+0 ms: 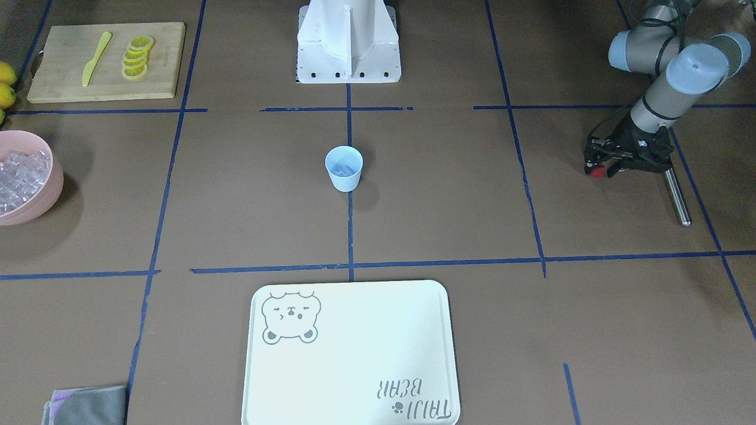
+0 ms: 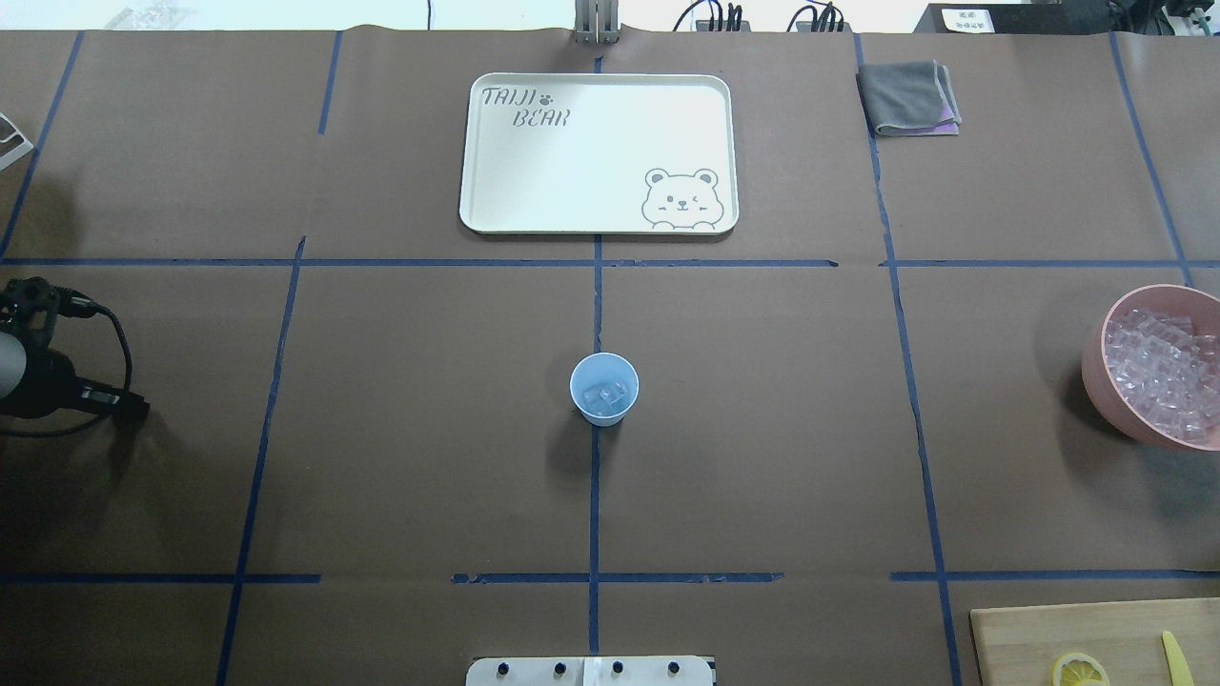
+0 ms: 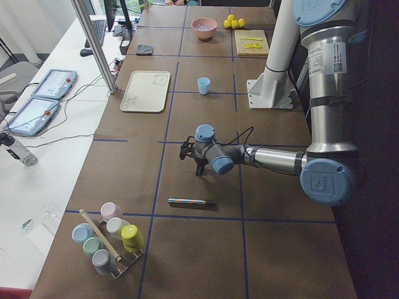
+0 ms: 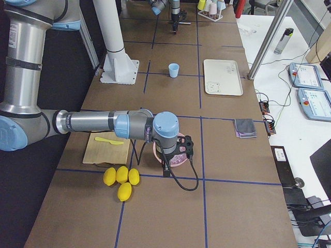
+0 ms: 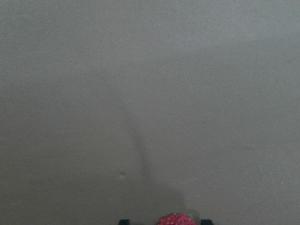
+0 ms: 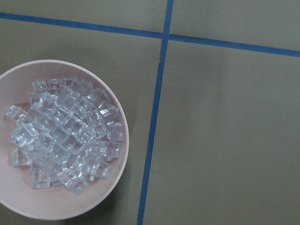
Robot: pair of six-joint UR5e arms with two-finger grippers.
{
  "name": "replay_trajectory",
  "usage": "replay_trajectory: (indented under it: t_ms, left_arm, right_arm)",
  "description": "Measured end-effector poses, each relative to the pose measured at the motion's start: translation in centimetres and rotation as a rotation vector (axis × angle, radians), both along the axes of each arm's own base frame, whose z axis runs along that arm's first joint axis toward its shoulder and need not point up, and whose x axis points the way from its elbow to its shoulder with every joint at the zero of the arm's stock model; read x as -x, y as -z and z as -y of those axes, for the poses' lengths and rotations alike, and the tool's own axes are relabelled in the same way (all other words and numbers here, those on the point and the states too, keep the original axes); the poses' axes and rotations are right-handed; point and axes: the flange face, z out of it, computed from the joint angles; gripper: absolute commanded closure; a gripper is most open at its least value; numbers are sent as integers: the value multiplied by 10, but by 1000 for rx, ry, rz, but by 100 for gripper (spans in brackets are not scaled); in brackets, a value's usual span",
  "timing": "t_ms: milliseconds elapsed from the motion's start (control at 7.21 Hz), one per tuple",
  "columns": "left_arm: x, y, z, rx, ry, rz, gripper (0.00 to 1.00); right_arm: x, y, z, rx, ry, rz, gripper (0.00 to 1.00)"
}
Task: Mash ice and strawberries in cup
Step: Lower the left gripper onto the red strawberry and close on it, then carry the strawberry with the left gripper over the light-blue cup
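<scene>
Left gripper (image 1: 598, 170) was clamped on the strawberry (image 5: 176, 219), well apart from the cup (image 1: 344, 168) sitting mid-table with ice (image 2: 605, 395) inside; right gripper (image 4: 166, 164) hung over the pink bowl (image 6: 18, 197), fully open.

A pale tray (image 2: 591, 162) printed with a bear lies flat on the brown surface (image 2: 381, 429); a folded grey cloth (image 2: 905, 95) sits apart from it; a wooden board (image 1: 65, 71) carries lemon slices (image 1: 137, 58) and a yellow knife (image 1: 96, 58); whole lemons (image 4: 122, 174) lie just beside the board; a pink bowl (image 2: 1094, 376) stands near.
</scene>
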Motion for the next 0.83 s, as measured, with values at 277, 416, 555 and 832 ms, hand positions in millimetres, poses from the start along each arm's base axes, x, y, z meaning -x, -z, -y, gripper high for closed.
replay_trajectory:
  t_ms: [277, 416, 555, 832]
  left_arm:
    - [-3, 8, 3, -14, 0, -10, 100]
    - [-5, 19, 7, -25, 1, -23, 100]
    - [-11, 39, 15, -31, 1, -33, 100]
    - [-31, 122, 38, -15, 4, -19, 100]
  right_arm:
    - [0, 1, 1, -1, -1, 0, 0]
    - [0, 2, 1, -1, -3, 1, 0]
    - [0, 3, 1, -2, -4, 2, 0]
    - [1, 4, 2, -3, -4, 3, 0]
